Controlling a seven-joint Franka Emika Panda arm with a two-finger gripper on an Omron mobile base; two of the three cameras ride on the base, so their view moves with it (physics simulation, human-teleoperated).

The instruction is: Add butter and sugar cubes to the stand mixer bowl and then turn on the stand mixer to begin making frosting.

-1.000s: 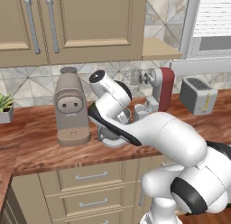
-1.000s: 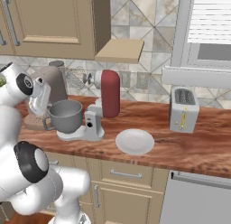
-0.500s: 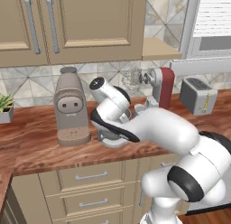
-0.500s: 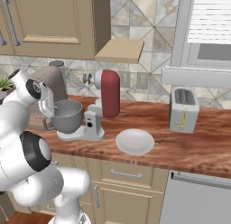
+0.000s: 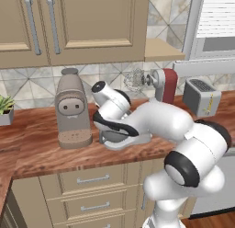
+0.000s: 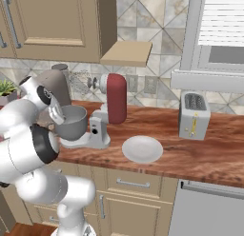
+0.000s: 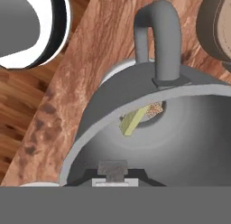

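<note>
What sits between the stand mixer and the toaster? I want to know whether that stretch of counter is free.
In the right base view, a white plate lies on the counter between the stand mixer and the toaster, nearer the mixer.

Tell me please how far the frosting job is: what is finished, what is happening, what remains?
Done, apparently: a pale yellow stick and a brownish speckled lump, likely butter and sugar, lie inside the round grey metal bowl. In hand: the shut tool hangs at the bowl's rim, holding a small greyish-brown lump, likely more sugar. Left: switching on the dark red stand mixer, whose head is tilted up with the wire whisk out of the bowl.
</note>
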